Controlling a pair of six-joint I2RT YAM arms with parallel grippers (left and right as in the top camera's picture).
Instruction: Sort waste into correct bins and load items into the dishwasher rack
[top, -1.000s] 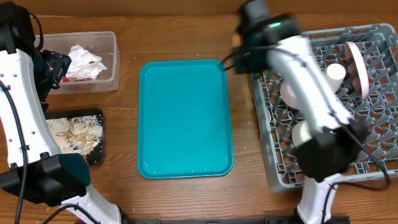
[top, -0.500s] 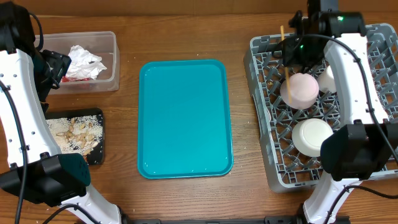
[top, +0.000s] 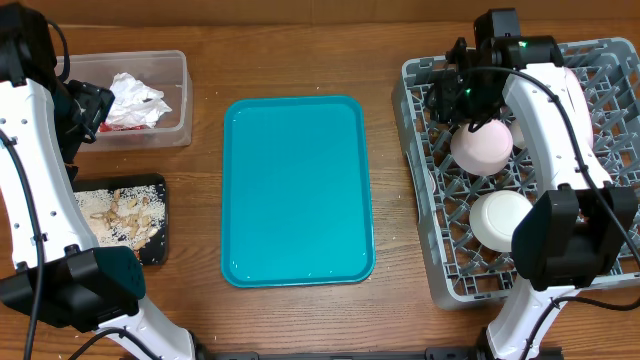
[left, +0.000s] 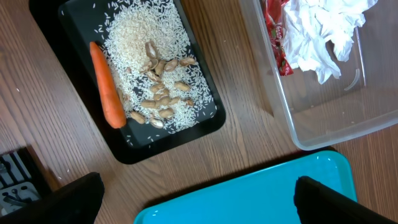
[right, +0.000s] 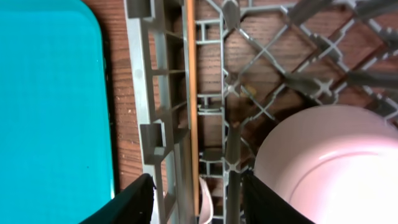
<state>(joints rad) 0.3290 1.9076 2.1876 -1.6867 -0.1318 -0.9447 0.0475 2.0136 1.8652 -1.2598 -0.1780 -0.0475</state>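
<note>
My right gripper (top: 452, 92) (right: 196, 205) hovers over the far left edge of the grey dishwasher rack (top: 432, 262) (right: 146, 74). Its jaws stand open. A thin wooden stick (right: 191, 93) lies loose along the rack's edge rail, running in between the two fingers. A pinkish bowl (top: 482, 146) (right: 329, 162) sits just right of the gripper, and a white bowl (top: 500, 218) lies nearer in the rack. My left gripper (left: 202, 202) is open and empty, high above the left side of the table. The black tray (left: 205, 118) holds a carrot (left: 107, 87), rice and scraps (left: 158, 74). The clear tub (left: 298, 118) holds napkins (left: 323, 31) and a red wrapper (left: 277, 37).
A teal tray (top: 297, 190) (left: 261, 193) lies flat in the middle with nothing on it. A small cup (top: 520, 130) stands in the rack, half hidden behind my right arm. The clear tub (top: 180, 95) sits at the far left, the black tray (top: 155, 250) nearer.
My right arm swung from over the teal tray's far corner to the rack's left edge with the stick. Its jaws then opened, and the stick now lies in the rack. The left arm stayed still.
</note>
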